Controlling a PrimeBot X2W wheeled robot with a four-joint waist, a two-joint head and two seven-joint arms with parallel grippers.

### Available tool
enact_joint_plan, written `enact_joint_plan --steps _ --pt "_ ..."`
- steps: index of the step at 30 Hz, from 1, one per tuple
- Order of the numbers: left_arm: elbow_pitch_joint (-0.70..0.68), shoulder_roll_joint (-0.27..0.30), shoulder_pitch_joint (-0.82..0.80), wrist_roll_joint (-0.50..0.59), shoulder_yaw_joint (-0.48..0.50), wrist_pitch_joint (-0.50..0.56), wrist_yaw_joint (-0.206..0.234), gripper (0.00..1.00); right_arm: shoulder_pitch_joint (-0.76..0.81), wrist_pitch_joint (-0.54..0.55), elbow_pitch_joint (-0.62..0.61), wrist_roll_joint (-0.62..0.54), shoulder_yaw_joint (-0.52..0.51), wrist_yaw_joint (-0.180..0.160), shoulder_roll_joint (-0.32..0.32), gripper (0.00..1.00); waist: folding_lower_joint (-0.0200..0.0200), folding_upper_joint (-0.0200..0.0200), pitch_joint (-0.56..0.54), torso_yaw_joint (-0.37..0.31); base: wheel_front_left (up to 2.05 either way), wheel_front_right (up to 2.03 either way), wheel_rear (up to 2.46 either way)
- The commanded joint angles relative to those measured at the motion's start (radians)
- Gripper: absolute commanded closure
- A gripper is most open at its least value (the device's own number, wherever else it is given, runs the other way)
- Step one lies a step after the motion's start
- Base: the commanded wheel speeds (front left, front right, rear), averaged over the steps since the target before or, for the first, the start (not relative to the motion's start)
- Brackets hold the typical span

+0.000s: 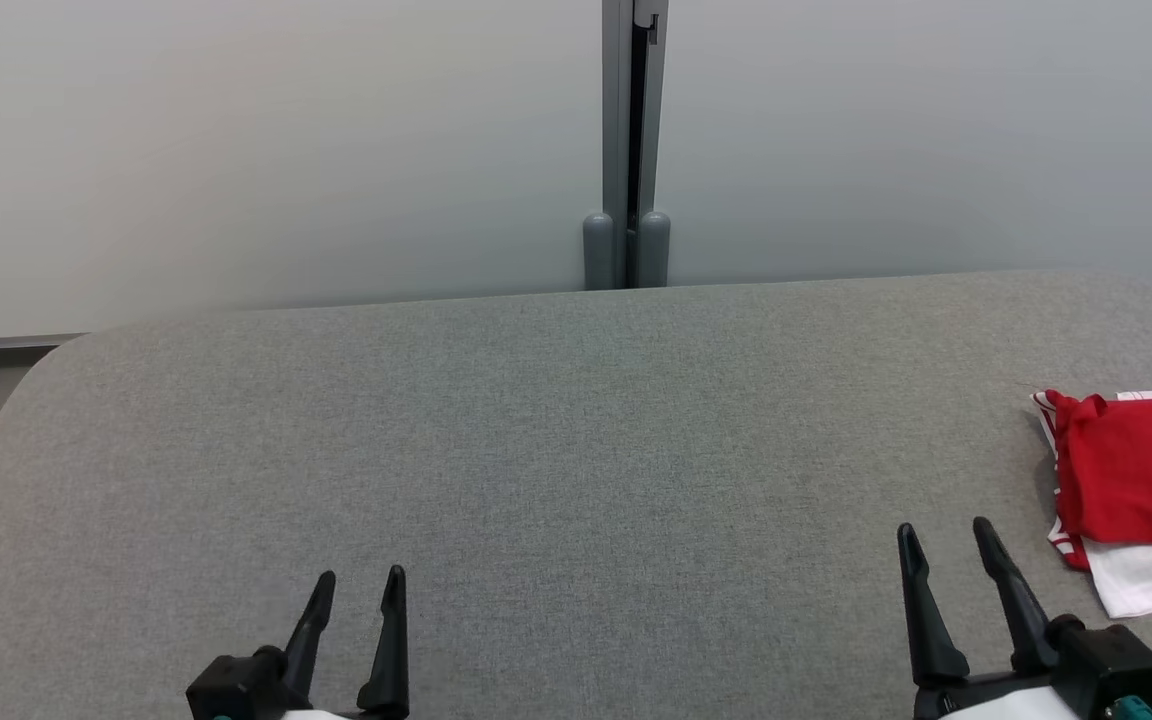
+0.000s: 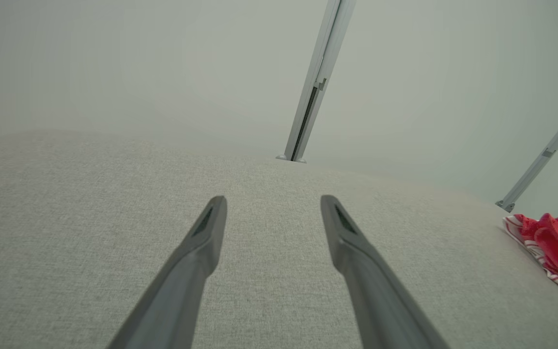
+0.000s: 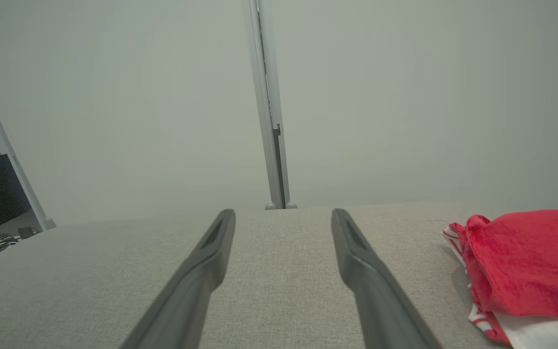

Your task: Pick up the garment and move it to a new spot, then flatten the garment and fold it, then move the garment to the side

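Pale wall panels (image 1: 236,150) stand behind a wide grey bench (image 1: 536,430). Near its right edge lies the red and white garment (image 1: 1136,480), just beside the right hand (image 1: 943,525). This hand and the left hand (image 1: 361,573) both have their fingers apart, holding nothing.

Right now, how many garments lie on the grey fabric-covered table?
1: a red and white cloth garment at the table's right side, just right of the open right end effector. It runs past the frame, so more could be hidden.
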Motion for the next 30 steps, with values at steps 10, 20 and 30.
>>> enact_joint_plan --steps 10,20,30 --pt "0.032 -0.001 0.009 -0.084 0.016 0.027 -0.009 1.00 0.017 0.017 0.029 0.101 0.002 0.000 -0.004 1.00 0.0000 0.0000 0.003 -0.001 0.00 0.00 0.00" --pt "0.024 0.002 -0.020 -0.257 0.060 0.078 -0.030 1.00 -0.014 0.060 0.036 0.317 -0.015 0.000 -0.015 1.00 0.0000 0.0000 0.009 -0.003 0.00 0.00 0.00" --pt "0.017 0.003 -0.043 -0.396 0.096 0.119 -0.046 1.00 -0.037 0.096 0.038 0.486 -0.032 0.000 -0.022 1.00 0.0000 0.0000 0.014 -0.004 0.00 0.00 0.00"
